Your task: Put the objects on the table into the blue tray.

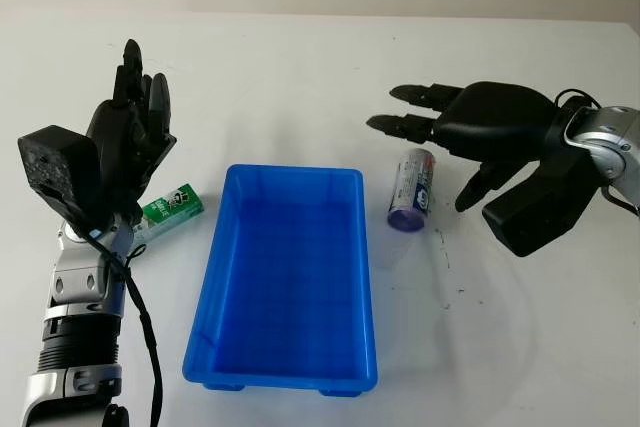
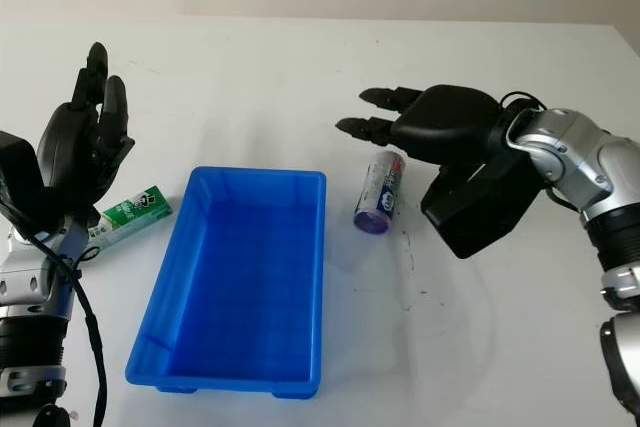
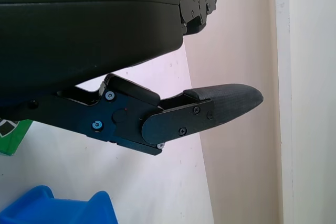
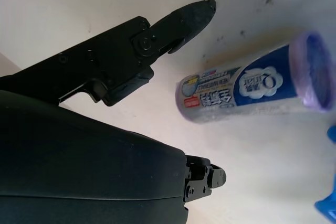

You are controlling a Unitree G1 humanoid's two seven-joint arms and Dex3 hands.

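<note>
White counter (image 1: pixel 300 77) runs under everything you see, with a pale wall along its far edge. Your blue tray (image 1: pixel 285 282) sits near the middle, long side running away from you, nothing in it, its near rim close to the counter's front edge.

On the right of the tray, just beside its far corner but not touching it, a cylindrical canister with a blue-and-white label (image 1: pixel 412 190) lies on its side, its purple cap end pointing toward you. Your right robot hand (image 1: pixel 455 147) hovers over and just right of that canister, open and holding nothing; in the right wrist view one finger (image 4: pixel 181 22) reaches past the canister's (image 4: pixel 252 90) far end, apart from it.

On the left of the tray, a small green-and-white box (image 1: pixel 172 209) lies flat, near the tray's left wall with a strip of bare counter between them. Your left robot hand (image 1: pixel 135 137) stands upright above that box's left end, open, gripping nothing, partly hiding the box.

You have wide bare counter beyond the tray and to the near right.
</note>
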